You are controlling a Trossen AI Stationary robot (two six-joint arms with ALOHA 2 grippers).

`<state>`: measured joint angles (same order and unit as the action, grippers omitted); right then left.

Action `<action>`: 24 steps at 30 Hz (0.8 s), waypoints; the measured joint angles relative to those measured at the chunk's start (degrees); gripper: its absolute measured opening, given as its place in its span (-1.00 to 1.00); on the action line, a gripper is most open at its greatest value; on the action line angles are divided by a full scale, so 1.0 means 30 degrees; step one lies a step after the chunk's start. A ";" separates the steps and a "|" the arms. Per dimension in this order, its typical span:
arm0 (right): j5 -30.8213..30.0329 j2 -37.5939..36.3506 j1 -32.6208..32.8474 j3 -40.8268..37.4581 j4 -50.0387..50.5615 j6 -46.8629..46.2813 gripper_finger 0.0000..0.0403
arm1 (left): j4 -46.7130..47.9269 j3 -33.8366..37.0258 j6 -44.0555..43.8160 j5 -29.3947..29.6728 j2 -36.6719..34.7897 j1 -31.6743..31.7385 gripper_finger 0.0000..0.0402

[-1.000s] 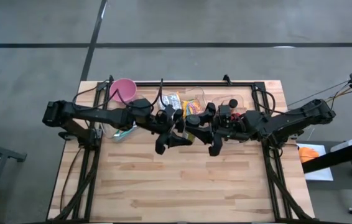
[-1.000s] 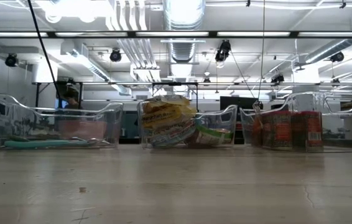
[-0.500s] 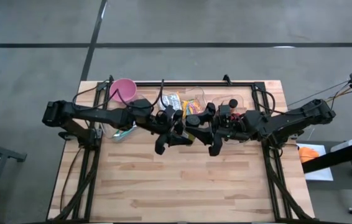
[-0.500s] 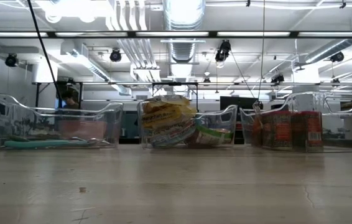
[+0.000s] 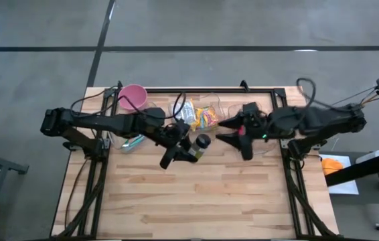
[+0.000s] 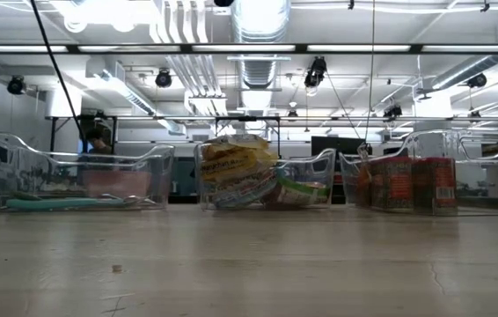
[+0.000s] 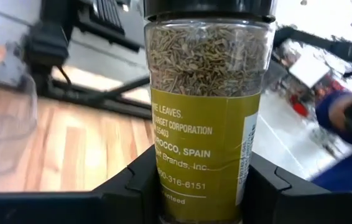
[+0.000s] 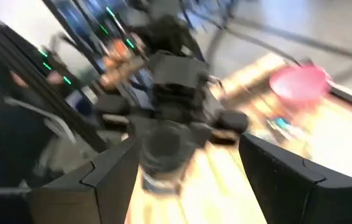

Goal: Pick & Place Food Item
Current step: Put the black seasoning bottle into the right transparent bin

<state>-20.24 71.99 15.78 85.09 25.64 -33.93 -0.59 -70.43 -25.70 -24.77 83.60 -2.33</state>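
A clear spice jar (image 7: 206, 106) of dried leaves, with a black cap and an olive-yellow label, sits in my left gripper (image 7: 204, 202), which is shut on it. The high view shows the jar (image 5: 201, 144) above the middle of the table, at the tip of my left gripper (image 5: 188, 151). My right gripper (image 5: 228, 132) stands open a little to the jar's right and touches nothing. In the blurred right wrist view, its two fingers frame the jar (image 8: 163, 152) from a distance. Neither gripper shows in the low view. My left gripper pinches the jar's labelled lower part (image 7: 163, 186) between its two fingers, one on each side. The fingers come about level from the table's left. The jar stands roughly upright with its cap up, lifted clear of the table.
Three clear bins line the far edge: one with teal items (image 6: 82, 176), one with snack bags (image 6: 262, 176), one with red cans (image 6: 407, 180). A pink bowl (image 5: 132, 97) stands at the far left. Bare wood (image 5: 196, 201) fills the table's near half.
My right gripper has let go of the jar and drawn back toward the table's right edge. The jar stays upright in my left gripper above the middle of the table.
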 joint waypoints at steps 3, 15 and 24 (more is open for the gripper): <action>0.1088 0.0515 -0.0278 0.2976 0.5164 -0.1342 0.34 | 0.1218 0.0000 0.0211 -0.1060 -0.0104 0.0000 -0.25; 0.5763 0.3822 -0.1012 0.7690 0.9867 -0.2217 0.35 | 0.6744 -0.1843 0.2603 -0.2098 -0.0133 -0.0102 -0.25; 0.7399 0.6637 -0.1480 0.9835 1.0451 -0.1589 0.35 | 0.6665 -0.2040 0.2647 -0.1828 -0.0133 -0.0109 -0.25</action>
<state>1.96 91.89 11.34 114.59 57.00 -38.70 19.40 -76.55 -17.76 -30.26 83.20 -2.66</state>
